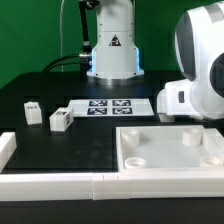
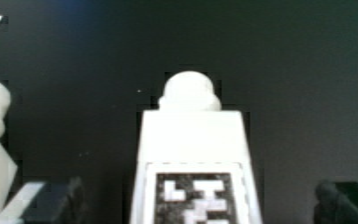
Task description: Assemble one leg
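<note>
early in the job, by all signs. in the wrist view, hovering with the gripper [image 2: 190, 198] right over one leg [image 2: 194, 150], seemingly lying on the black table [image 2: 282, 60], rounded peg pointing away and tag facing the camera. jaws wide: dark fingers [image 2: 34, 200] out to either side, a strip of bare table between each and the leg, so touching nothing, holding nothing. hard to place this leg in the exterior view, with the gripper hidden behind the bulky arm [image 1: 200, 70]. over toward the exterior view's left, a second leg [image 1: 32, 110] and a third leg [image 1: 60, 120], a little apart, loose on the table beside the marker board [image 1: 105, 106]. on the tray-like top [image 1: 165, 150], round corner sockets bare, none filled as far as can be told. left to do, as a judgement: close on the leg, lift it, carry it to a socket, twist it home.
</note>
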You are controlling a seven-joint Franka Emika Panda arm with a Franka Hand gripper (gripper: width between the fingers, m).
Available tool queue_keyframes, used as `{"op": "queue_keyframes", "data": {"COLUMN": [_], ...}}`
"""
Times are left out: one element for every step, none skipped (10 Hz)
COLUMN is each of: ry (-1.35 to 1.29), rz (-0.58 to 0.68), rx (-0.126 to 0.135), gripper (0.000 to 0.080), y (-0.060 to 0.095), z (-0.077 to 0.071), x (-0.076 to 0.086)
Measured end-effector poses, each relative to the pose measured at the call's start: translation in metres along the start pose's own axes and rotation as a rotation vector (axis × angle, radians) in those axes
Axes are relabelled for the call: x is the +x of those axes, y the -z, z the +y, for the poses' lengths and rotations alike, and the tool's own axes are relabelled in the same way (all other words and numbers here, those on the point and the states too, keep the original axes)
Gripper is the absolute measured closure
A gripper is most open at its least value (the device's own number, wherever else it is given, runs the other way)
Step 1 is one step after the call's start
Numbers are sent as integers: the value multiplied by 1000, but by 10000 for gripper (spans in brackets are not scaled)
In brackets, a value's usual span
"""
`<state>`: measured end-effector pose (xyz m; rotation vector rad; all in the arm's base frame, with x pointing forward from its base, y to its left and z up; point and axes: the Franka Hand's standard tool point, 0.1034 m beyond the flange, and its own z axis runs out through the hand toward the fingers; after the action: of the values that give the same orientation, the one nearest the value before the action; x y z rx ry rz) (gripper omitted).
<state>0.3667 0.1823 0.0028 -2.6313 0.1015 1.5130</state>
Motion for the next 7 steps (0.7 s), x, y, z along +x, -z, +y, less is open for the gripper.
{"op": "queue_keyframes", "data": {"ry": [1, -2, -3, -3, -3, -3, -3], "rz": [1, 1, 2, 1, 1, 1, 1], "rx": [4, 7, 9, 9, 9, 9, 9], "gripper": [151, 160, 160, 341, 341, 510, 514], "y": [1, 2, 2, 2, 2, 2, 2], "z": [2, 4, 4, 4, 4, 4, 4], "x": [1, 1, 1, 1, 1, 1, 1]}}
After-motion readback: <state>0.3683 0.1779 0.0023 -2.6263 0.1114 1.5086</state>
